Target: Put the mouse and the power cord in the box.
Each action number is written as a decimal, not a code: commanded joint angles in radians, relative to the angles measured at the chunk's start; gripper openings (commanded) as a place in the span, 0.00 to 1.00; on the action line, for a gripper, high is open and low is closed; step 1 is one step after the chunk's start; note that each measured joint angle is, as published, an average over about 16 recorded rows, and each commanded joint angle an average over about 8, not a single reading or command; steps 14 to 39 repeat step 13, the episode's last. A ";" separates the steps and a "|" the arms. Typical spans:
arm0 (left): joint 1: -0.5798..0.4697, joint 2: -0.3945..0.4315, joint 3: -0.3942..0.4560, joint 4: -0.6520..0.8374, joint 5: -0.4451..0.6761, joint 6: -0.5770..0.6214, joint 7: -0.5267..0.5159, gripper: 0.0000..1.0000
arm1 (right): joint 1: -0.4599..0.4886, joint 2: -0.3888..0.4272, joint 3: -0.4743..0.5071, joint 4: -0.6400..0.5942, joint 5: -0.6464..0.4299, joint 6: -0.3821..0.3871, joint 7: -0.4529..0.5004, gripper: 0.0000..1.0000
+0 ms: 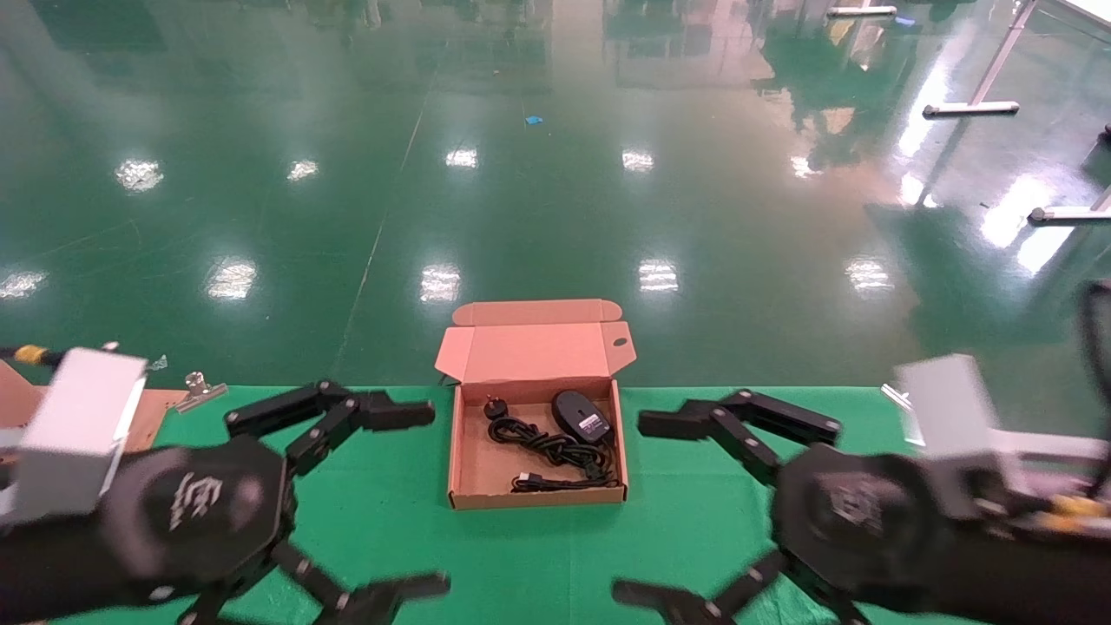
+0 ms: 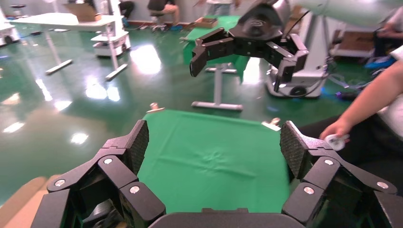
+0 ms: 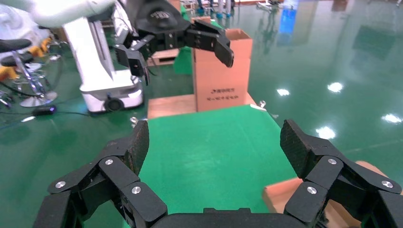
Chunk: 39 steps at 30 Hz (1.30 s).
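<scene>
Mouse (image 1: 580, 414) cable lost among power cord (image 1: 552, 451) coils

A plain brown box (image 1: 473, 473) holds a black mouse (image 1: 580, 415) and black power cord (image 1: 551, 451) on a green cloth (image 1: 382, 495).

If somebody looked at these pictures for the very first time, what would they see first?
Probably the open brown box in the middle of the green table, with the mouse and the power cord lying inside it. Next, the left gripper and right gripper, wide open and empty, one on each side.
</scene>
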 commanded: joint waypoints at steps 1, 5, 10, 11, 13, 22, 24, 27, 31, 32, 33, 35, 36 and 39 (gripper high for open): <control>0.018 -0.002 -0.029 -0.016 -0.014 0.028 -0.022 1.00 | -0.024 0.027 0.038 0.025 0.025 -0.030 0.017 1.00; 0.044 -0.005 -0.069 -0.037 -0.033 0.066 -0.050 1.00 | -0.060 0.068 0.095 0.062 0.062 -0.074 0.040 1.00; 0.056 -0.007 -0.091 -0.047 -0.043 0.086 -0.060 1.00 | -0.082 0.091 0.129 0.084 0.084 -0.100 0.051 1.00; 0.057 -0.007 -0.092 -0.047 -0.044 0.087 -0.060 1.00 | -0.083 0.093 0.131 0.086 0.086 -0.101 0.051 1.00; 0.057 -0.007 -0.091 -0.047 -0.044 0.086 -0.059 1.00 | -0.083 0.092 0.129 0.085 0.085 -0.100 0.050 1.00; 0.057 -0.007 -0.091 -0.047 -0.044 0.086 -0.059 1.00 | -0.083 0.092 0.129 0.085 0.085 -0.100 0.050 1.00; 0.057 -0.007 -0.091 -0.047 -0.044 0.086 -0.059 1.00 | -0.083 0.092 0.129 0.085 0.085 -0.100 0.050 1.00; 0.057 -0.007 -0.091 -0.047 -0.044 0.086 -0.059 1.00 | -0.083 0.092 0.129 0.085 0.085 -0.100 0.050 1.00; 0.057 -0.007 -0.091 -0.047 -0.044 0.086 -0.059 1.00 | -0.083 0.092 0.129 0.085 0.085 -0.100 0.050 1.00; 0.057 -0.007 -0.091 -0.047 -0.044 0.086 -0.059 1.00 | -0.083 0.092 0.129 0.085 0.085 -0.100 0.050 1.00; 0.057 -0.007 -0.091 -0.047 -0.044 0.086 -0.059 1.00 | -0.083 0.092 0.129 0.085 0.085 -0.100 0.050 1.00; 0.057 -0.007 -0.091 -0.047 -0.044 0.086 -0.059 1.00 | -0.083 0.092 0.129 0.085 0.085 -0.100 0.050 1.00; 0.057 -0.007 -0.091 -0.047 -0.044 0.086 -0.059 1.00 | -0.083 0.092 0.129 0.085 0.085 -0.100 0.050 1.00; 0.057 -0.007 -0.091 -0.047 -0.044 0.086 -0.059 1.00 | -0.083 0.092 0.129 0.085 0.085 -0.100 0.050 1.00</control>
